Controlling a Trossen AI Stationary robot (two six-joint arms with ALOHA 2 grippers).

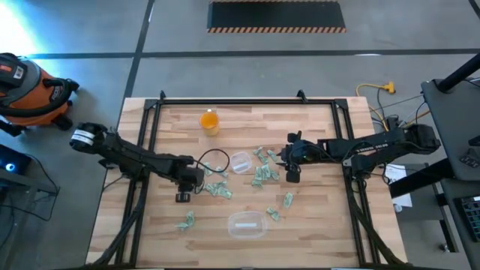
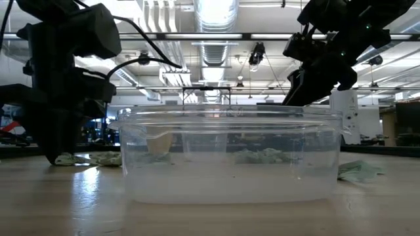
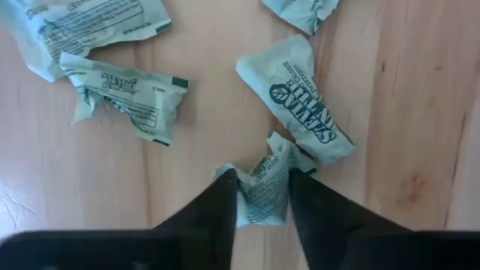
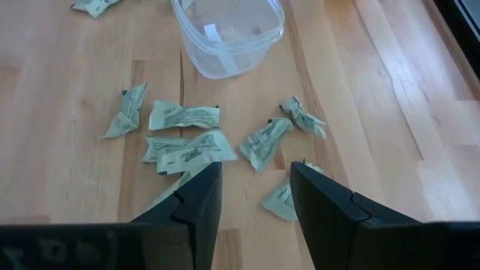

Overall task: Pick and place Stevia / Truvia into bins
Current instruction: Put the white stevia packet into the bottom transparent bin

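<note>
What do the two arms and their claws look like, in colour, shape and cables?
Both arms are dark and slim, made of jointed segments. The left arm has a white band near its base and a black cable looping by its claw. The right claw has two dark, flat, tapering fingers.

My high view looks straight down on the whole pale wooden plank table (image 1: 315, 225). Low view sits at tabletop level, pressed near the clear rounded-rectangular plastic tub (image 2: 230, 154), shared with overhead (image 1: 247, 224). Both wrist cameras face down, close over crumpled green-and-white paper sachets (image 3: 112, 94).
</note>
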